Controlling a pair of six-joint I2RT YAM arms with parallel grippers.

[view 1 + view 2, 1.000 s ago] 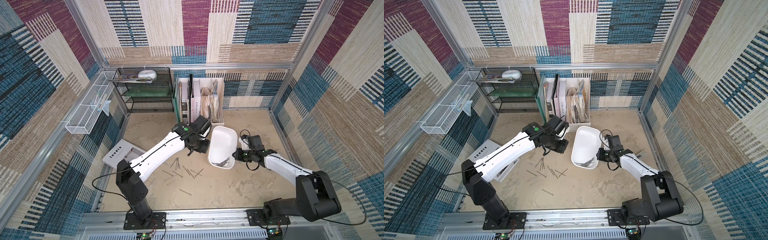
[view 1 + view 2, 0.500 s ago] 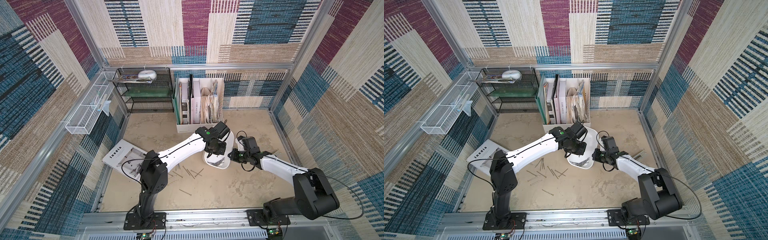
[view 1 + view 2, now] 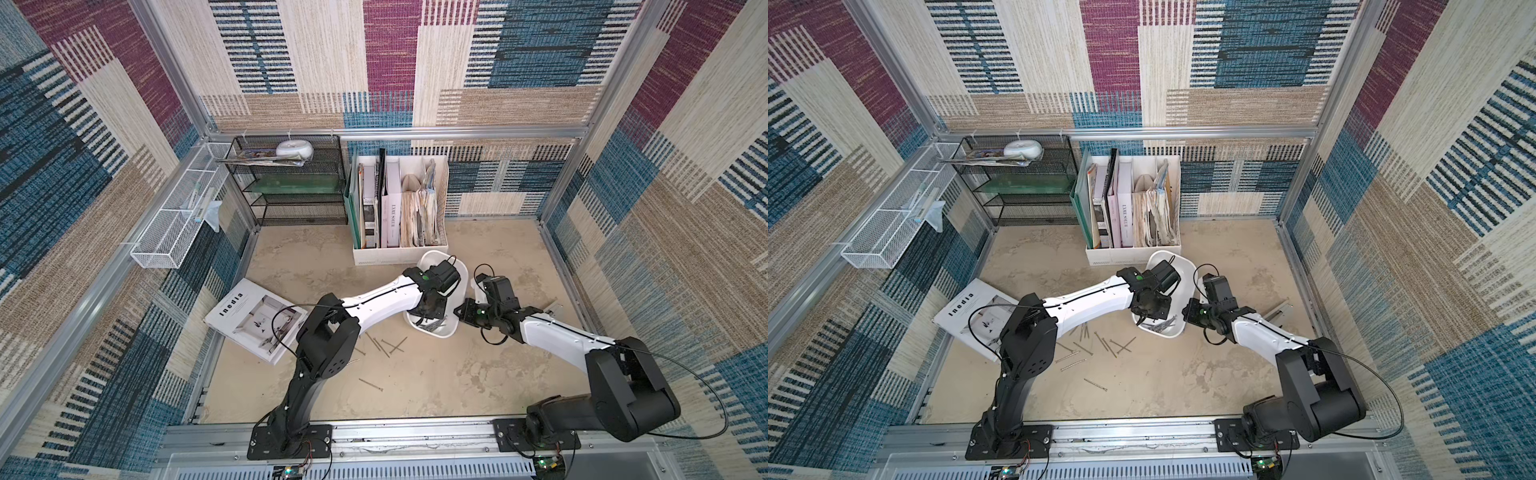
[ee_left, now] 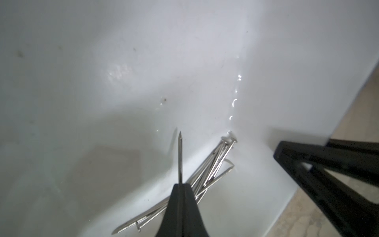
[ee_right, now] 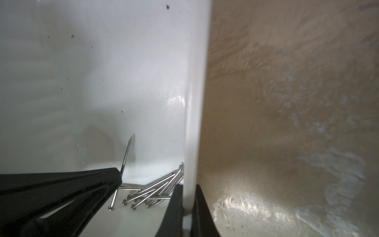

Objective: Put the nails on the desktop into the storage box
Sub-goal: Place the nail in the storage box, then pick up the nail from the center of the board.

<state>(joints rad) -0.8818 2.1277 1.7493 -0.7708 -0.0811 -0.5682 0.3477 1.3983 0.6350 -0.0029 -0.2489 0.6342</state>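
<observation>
Steel nail (image 4: 180, 158) pinched in our left gripper (image 4: 181, 185) hangs over the box (image 5: 196, 102) our right gripper (image 5: 189, 190) clamps steady.

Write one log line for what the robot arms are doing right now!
left gripper: shut on one nail over storage box | right gripper: shut on box wall | pile of nails: in box | loose nails: on desktop

Desktop (image 3: 436, 374) carries scattered nails (image 3: 384, 345) (some crossed), magazine (image 3: 253, 318) and file holder (image 3: 399, 254).
</observation>
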